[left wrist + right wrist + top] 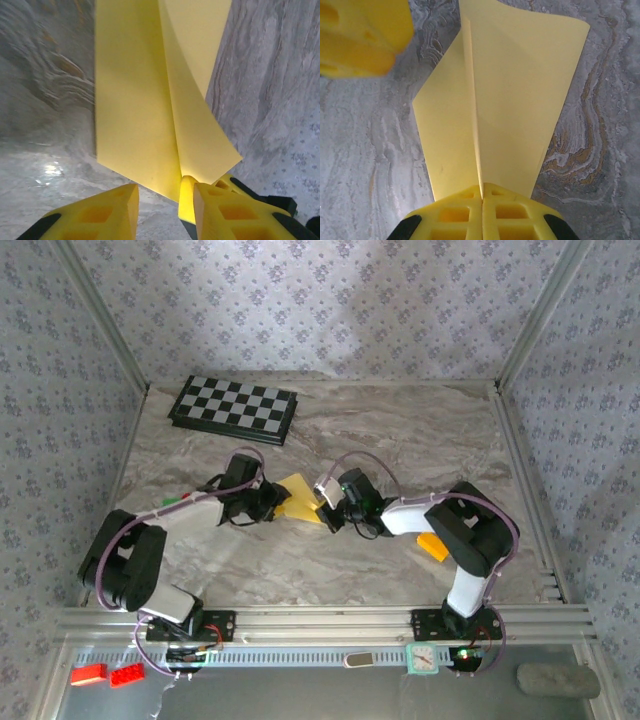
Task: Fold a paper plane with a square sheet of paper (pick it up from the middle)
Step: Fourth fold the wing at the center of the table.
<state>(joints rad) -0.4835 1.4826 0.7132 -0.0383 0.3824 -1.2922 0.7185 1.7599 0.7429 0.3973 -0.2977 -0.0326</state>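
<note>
- The right gripper (482, 194) has its jaws pressed together on the centre crease of the sheet of paper (520, 95). The paper stands straight ahead of its fingertips, two flaps spreading above the table (365, 150).
- The left gripper (166, 194) is only narrowly apart. No paper sits between its fingers; the crease end seen beyond them is the one the right gripper holds.
- The paper's long axis runs away from the right gripper, and the left gripper is off to its side.
</note>
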